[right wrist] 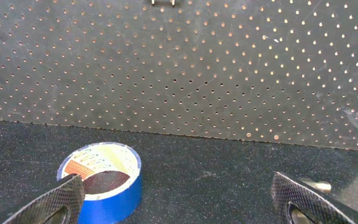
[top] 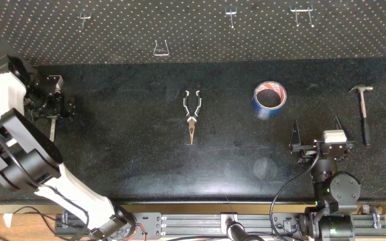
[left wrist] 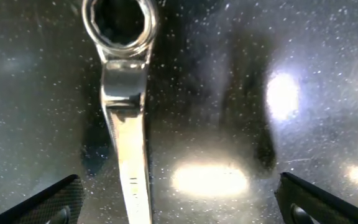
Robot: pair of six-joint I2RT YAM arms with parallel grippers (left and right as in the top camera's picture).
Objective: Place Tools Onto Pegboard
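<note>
**Q:** Top view: what lies on the black speckled bench?

**A:** From left to right: a silver steel ring wrench beneath the left tool; needle-nose pliers with pale handles near the middle; a blue roll of tape; and a steel-headed hammer with a black handle at the far right. The dark perforated pegboard stands behind them and carries wire hooks. The right tool sits toward the bench's front edge, between tape and hammer, with its fingers apart.

**Q:** Left wrist view: how does the left tool stand?

**A:** Its fingers are spread wide, clear of the wrench. The wrench lies flat on the bench between them, nearer one finger, with its ring end pointing away.

**Q:** Right wrist view?

**A:** The right tool is spread wide, facing the pegboard. The roll of tape lies on the bench just ahead of one finger.
</note>
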